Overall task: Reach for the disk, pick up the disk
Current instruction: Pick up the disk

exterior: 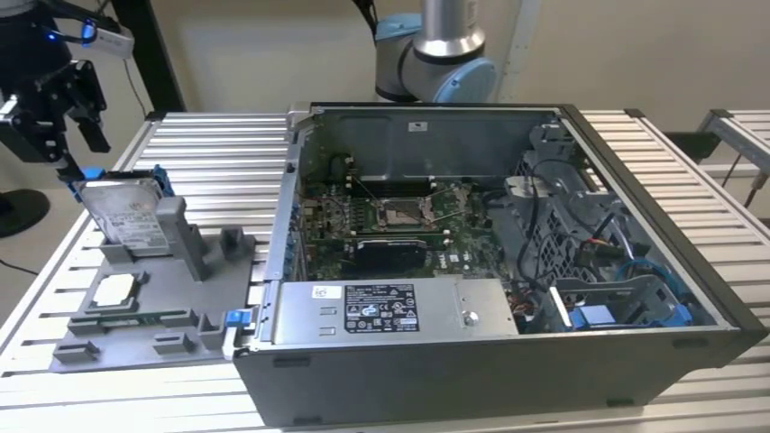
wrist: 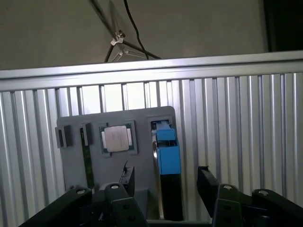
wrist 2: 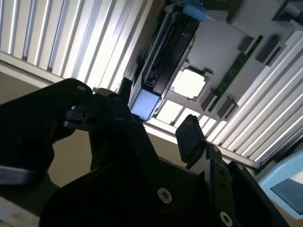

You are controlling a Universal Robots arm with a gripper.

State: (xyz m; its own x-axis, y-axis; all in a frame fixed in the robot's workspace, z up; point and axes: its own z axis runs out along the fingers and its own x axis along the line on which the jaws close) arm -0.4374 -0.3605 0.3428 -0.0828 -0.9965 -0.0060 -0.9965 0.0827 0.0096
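Note:
The disk [exterior: 121, 215] stands on edge in a slot of the grey holder [exterior: 144, 311] at the exterior view's left, its white label facing out and a blue bracket round its edges. My gripper [exterior: 75, 149] hangs just above its top edge, open, holding nothing. In the first wrist view the disk [wrist: 168, 161] appears edge-on, in line with the gap between the two black fingertips [wrist: 206, 182] of the gripper [wrist: 165, 184]. The second wrist view has the disk [wrist 2: 165, 52] beyond the open gripper [wrist 2: 156, 118].
A small silver square chip [exterior: 117, 289] [wrist: 117, 138] lies in the holder beside the disk, with a memory stick [wrist: 85, 151] further along. An open computer case [exterior: 481, 271] with a grey power supply box [exterior: 385, 311] takes up the middle of the slatted metal table [exterior: 216, 144].

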